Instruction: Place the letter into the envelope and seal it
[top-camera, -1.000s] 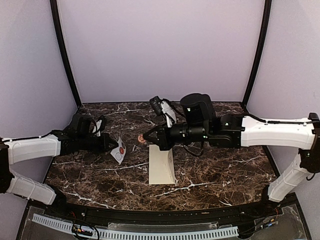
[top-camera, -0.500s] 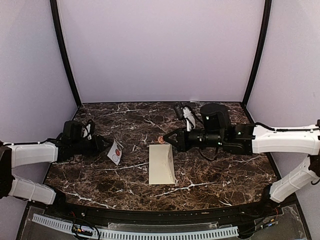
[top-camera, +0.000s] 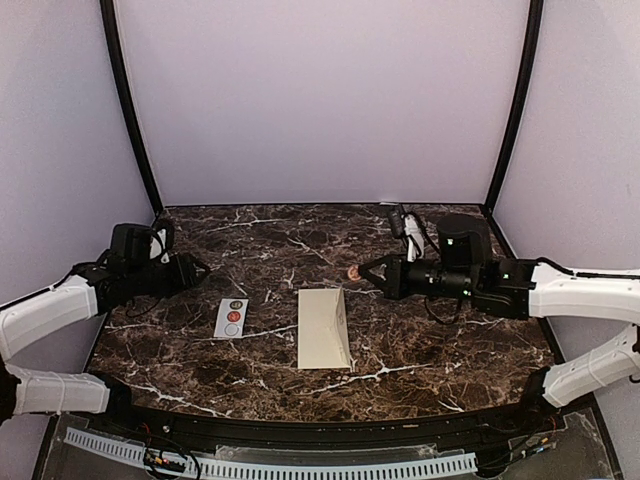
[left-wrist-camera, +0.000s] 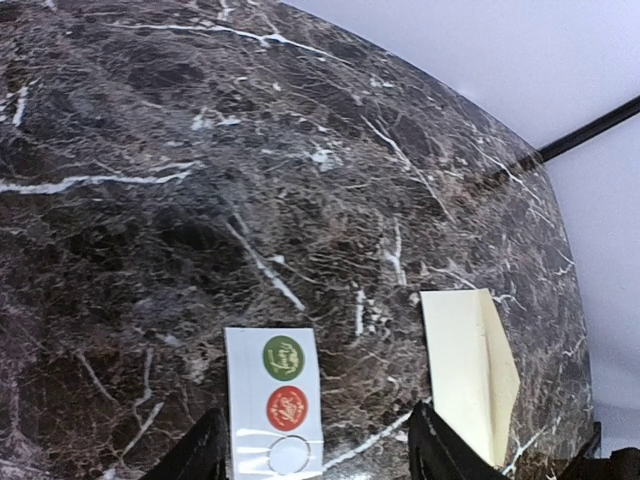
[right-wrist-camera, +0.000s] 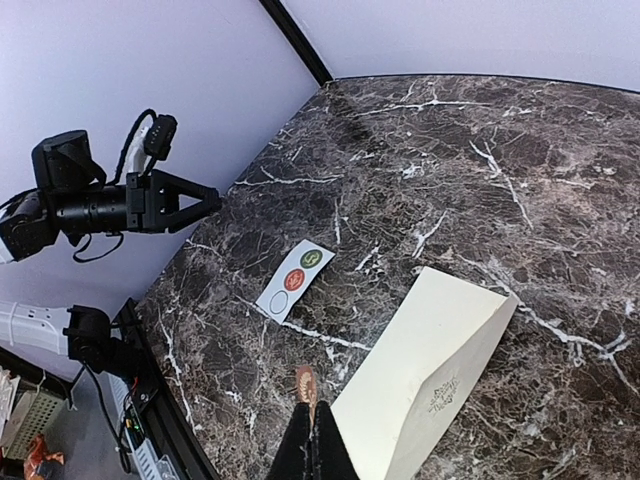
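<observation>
The envelope (top-camera: 324, 330) is laid flat near the middle of the desk (top-camera: 440, 340), between the two arms. Its long axis runs from the near edge toward the back wall. Its flap (left-wrist-camera: 503, 380) is carried along the long side facing the right arm, and whether that flap is pressed fully down cannot be told. No loose letter is seen.

The right tool (top-camera: 366, 272) is pinched shut on a small round sticker (right-wrist-camera: 305, 383) and is held above the desk just beyond the envelope's far right corner. The left tool (top-camera: 203, 268) is spread wide and empty, well apart from the envelope, with the sticker strip (top-camera: 231, 317) lying between them.

The likeliest failure is judged to be the sticker clinging to the tool's fingers or curling, so that it is set crooked or misses the flap's edge. Since the envelope is pinned by nothing, it could also be dragged or turned when the sticker is pressed on.
</observation>
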